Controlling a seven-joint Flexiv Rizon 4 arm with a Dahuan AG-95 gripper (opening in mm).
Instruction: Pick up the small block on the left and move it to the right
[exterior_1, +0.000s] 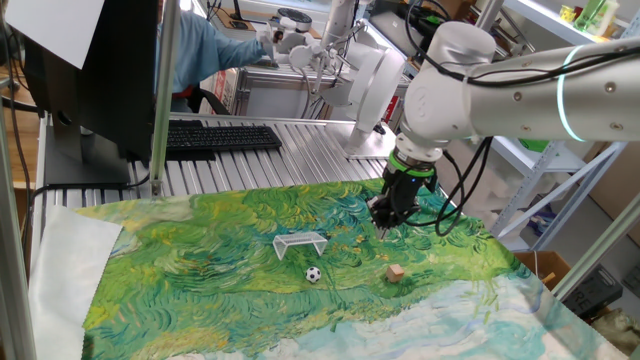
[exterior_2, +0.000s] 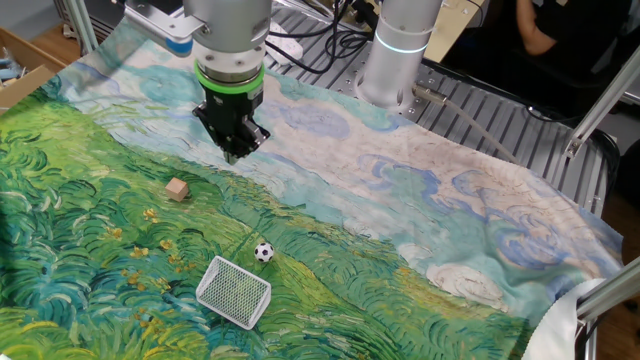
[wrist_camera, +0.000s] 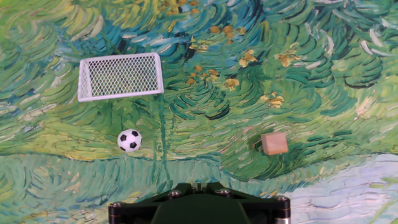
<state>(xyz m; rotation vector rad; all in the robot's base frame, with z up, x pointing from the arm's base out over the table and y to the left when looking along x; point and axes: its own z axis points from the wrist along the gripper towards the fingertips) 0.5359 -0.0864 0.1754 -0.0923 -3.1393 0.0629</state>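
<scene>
I held the claw (exterior_2: 232, 150) above the cloth (exterior_2: 420, 190), apart from the block (exterior_2: 178, 189); its jaws were closed.

One fixed view looks across the painted cloth (exterior_1: 200, 260) from its pale side, fairly far back, facing the keyboard (exterior_1: 215, 137) and shelving beyond. The other fixed view stands on the opposite side, higher and nearer, tilted down at the same cloth. The hand view looks straight down from close above. All three share the patch of cloth around the white goal (exterior_1: 299, 243), with the ball (exterior_2: 263, 252) and block (wrist_camera: 274, 143) near it.
</scene>
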